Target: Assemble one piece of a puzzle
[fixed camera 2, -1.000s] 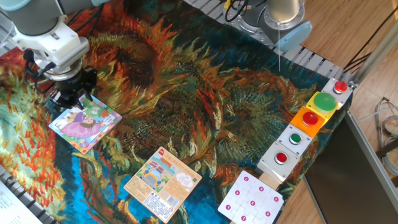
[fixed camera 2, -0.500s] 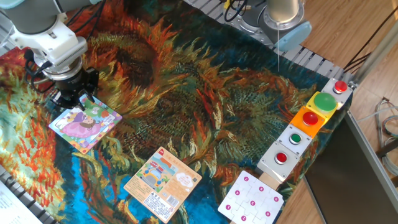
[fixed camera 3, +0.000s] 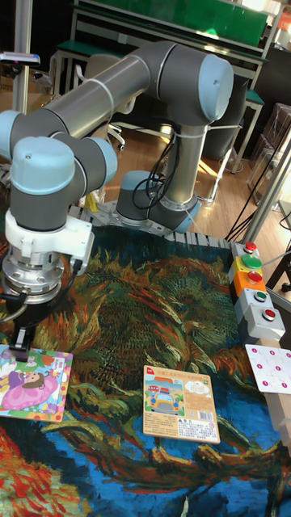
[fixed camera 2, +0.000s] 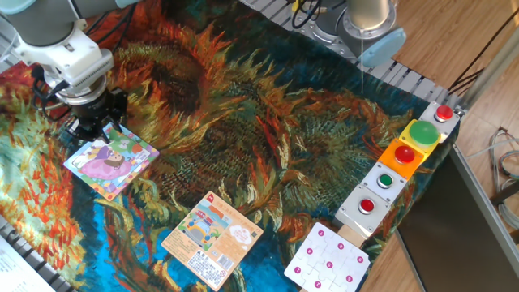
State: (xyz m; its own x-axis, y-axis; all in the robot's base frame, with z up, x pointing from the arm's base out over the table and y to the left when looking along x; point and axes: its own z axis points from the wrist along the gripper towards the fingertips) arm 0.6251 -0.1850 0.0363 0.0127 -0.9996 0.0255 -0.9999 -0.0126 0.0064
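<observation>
While the arm stands low at the left end of the table (fixed camera 2: 268, 122), the gripper (fixed camera 2: 104, 130) sits directly over the far corner of the puzzle (fixed camera 2: 111, 161), the corner bearing the green patch. The puzzle lies flat on the patterned cloth, square, so it has no long axis; it is turned diamond-wise in the fixed view, and its body extends from the fingers toward the near edge of the table. The fingers are down at that corner, touching or just above it; contact cannot be confirmed. They are closed; whether a piece is held between them cannot be told in either view. Judgement: the coming move turns on seating a piece at that corner, so alignment there matters most. Further right lie a tan card (fixed camera 2: 212, 237) and a white dotted card (fixed camera 2: 328, 259), both well apart from the fingers.
</observation>
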